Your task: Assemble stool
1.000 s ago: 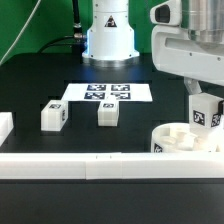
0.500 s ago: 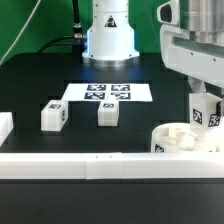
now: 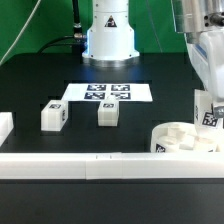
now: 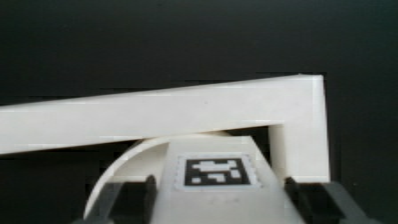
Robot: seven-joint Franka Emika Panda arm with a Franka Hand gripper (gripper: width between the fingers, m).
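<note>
At the exterior view's right, the gripper [image 3: 206, 98] is clamped on a tagged stool leg [image 3: 210, 113], held upright over the round seat [image 3: 178, 138] beside the near border rail [image 3: 90, 165]. Well left stand a loose leg [image 3: 53, 116] and a second loose leg [image 3: 107, 113], just near of the marker board [image 3: 108, 92].

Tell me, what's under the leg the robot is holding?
The round seat lies below the leg that the gripper is shut on. The leg covers the spot right beneath it, so whether it touches the seat cannot be seen.
</note>
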